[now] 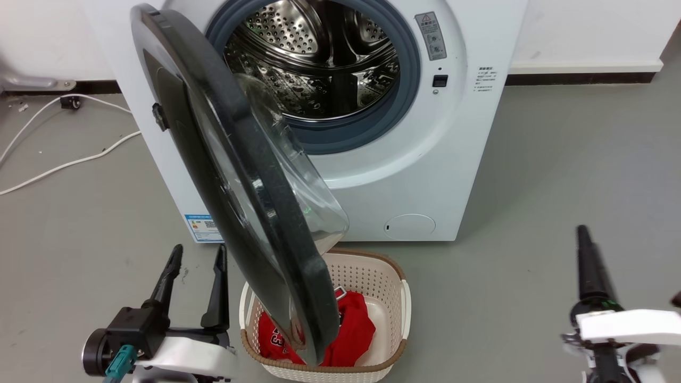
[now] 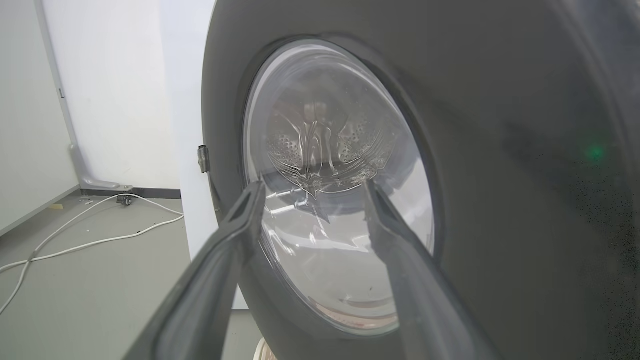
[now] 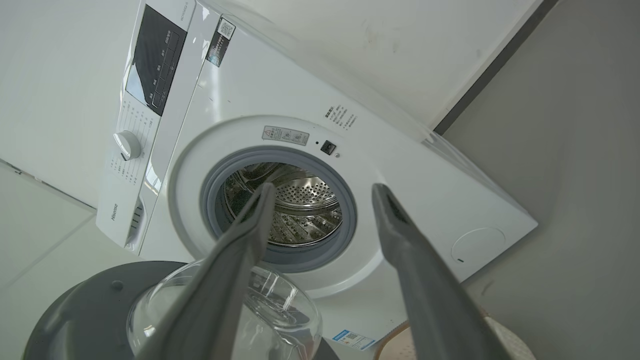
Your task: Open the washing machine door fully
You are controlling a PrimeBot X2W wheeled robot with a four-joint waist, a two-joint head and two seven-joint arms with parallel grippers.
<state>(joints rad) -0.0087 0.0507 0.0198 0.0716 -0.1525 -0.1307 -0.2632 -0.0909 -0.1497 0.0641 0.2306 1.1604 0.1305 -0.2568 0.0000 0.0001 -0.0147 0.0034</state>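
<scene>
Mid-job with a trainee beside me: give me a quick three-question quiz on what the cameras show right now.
1. True or false: the washing machine door is fully shut.
2. What lies in the basket below the door? A) a red garment B) a white towel C) blue shoes
3. Fill in: the fingers of the left gripper are ____ (open or shut).

Key
1. False: the door stands swung out, leaving the steel drum exposed.
2. A
3. Open, gripping nothing.
</scene>
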